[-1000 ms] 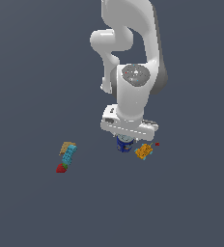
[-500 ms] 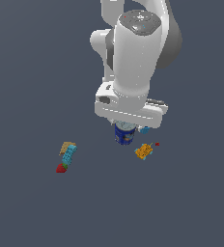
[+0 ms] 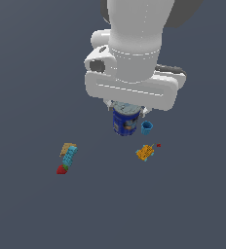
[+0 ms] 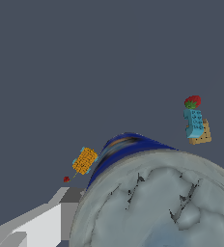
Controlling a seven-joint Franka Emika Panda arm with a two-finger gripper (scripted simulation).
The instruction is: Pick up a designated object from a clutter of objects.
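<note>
The designated object, a dark blue can with a silver-grey lid, hangs under the white hand. It sits higher than the rest of the clutter. My gripper is shut on its top, with the fingertips showing below the hand on either side of the lid. In the wrist view the grey lid fills the near field, the blue side shows beyond it, and one white finger lies alongside. A small light-blue cup shows just to the can's right in the exterior view.
An orange-yellow blocky piece and a tiny red bit lie below the cup. On the exterior view's left sit a tan box, a teal bar and a strawberry-like piece, all on a plain dark grey floor.
The hand has risen and come closer to the camera, and the blue can has gone up with it. The other small pieces have stayed where they were.
</note>
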